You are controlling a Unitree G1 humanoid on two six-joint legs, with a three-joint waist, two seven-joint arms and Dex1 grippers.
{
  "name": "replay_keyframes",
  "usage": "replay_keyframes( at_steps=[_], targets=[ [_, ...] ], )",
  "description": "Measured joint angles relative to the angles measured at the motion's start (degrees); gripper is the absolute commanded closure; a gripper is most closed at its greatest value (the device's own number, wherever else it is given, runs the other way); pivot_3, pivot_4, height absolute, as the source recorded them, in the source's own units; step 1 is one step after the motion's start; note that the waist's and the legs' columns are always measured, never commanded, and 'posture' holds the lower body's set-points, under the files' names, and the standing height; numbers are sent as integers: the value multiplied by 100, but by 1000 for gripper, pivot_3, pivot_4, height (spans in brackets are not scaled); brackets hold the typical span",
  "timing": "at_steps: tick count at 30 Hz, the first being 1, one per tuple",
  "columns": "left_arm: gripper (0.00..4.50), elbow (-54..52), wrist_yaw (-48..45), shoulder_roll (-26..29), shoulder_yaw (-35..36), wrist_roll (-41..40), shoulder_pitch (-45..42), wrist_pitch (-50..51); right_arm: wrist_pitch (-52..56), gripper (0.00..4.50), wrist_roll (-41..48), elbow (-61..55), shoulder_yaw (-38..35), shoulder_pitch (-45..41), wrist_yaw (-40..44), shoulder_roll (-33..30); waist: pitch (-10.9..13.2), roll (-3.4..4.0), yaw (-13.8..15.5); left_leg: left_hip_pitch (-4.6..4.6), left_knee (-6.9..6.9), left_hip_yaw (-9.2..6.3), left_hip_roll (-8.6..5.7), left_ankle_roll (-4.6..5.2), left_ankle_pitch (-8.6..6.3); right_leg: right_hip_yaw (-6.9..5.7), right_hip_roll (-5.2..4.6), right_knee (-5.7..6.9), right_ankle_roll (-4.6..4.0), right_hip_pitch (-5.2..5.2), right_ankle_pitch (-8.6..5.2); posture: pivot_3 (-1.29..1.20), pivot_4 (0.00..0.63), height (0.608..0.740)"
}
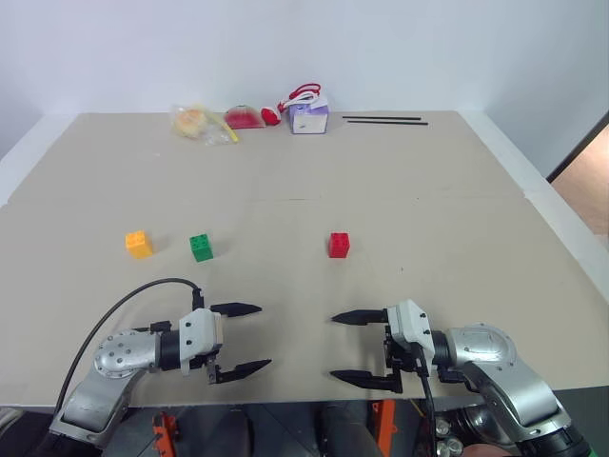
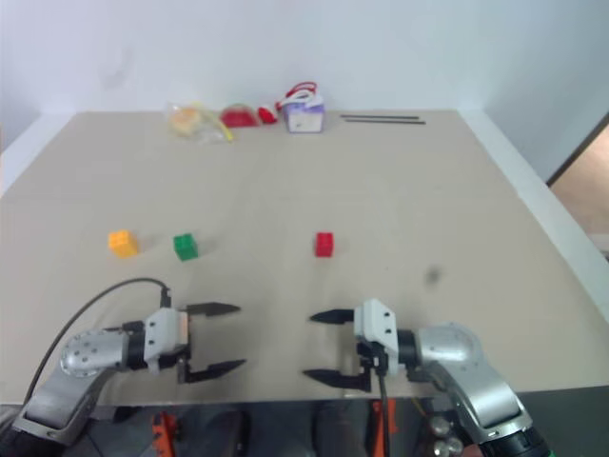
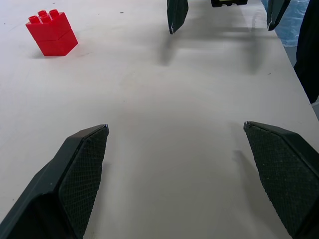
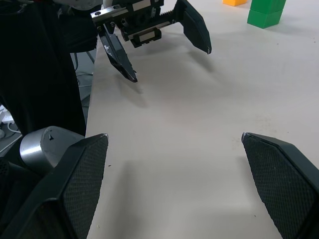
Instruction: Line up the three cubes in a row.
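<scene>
Three studded cubes rest on the beige table [image 1: 304,162]. The yellow-orange cube [image 1: 139,244] is at the left, the green cube [image 1: 201,248] close beside it, and the red cube [image 1: 339,245] stands apart to the right. My left gripper [image 1: 250,337] hovers open near the front edge, pointing right, with nothing between its fingers. Facing it, my right gripper [image 1: 344,347] is open and empty too. The red cube [image 3: 51,33] appears in the left wrist view, and the green cube [image 4: 266,13] in the right wrist view, beyond the left gripper [image 4: 169,62].
At the table's far edge lie a purple-and-white box [image 1: 308,116], a red item [image 1: 245,117], a clear bag with something yellowish [image 1: 200,123] and two thin black rods [image 1: 383,120]. A cable [image 1: 124,305] trails from my left wrist.
</scene>
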Motion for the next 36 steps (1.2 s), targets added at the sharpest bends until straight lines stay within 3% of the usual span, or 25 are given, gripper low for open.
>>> replay_keyframes(
  at_steps=[21, 26, 32, 36],
  targets=[
    [0, -18, -466, 202, -6, -261, 182, 47, 11, 60, 12, -69, -23, 172, 2, -16, 0, 1, -2, 1, 3, 5, 7, 3, 2, 0, 4, 2, -13, -1, -1, 0, 150, 740],
    [0, -161, 501, -153, 494, -881, -106, 1159, 588, 60, 405, -119, -824, -136, -1258, 593, 3, -3, -2, 0, 13, 2, 11, 17, 12, 0, 11, 10, -17, -1, 12, 0, 150, 740],
    [0, -472, 1710, -657, 908, -1164, -973, 1936, 1640, 60, 86, -453, -1527, -736, -4222, 1894, 1, 0, -2, -1, 12, -1, 20, 17, 28, 12, 33, 13, -8, -7, 41, 0, 150, 740],
    [0, -613, 2028, -801, 855, -969, -1090, 1977, 2592, 60, -300, -831, -1626, -922, -5672, 2419, -1, 3, -10, -5, 3, 4, 22, 16, 27, 23, 38, 13, -9, -16, 39, 0, 150, 740]
  ],
)
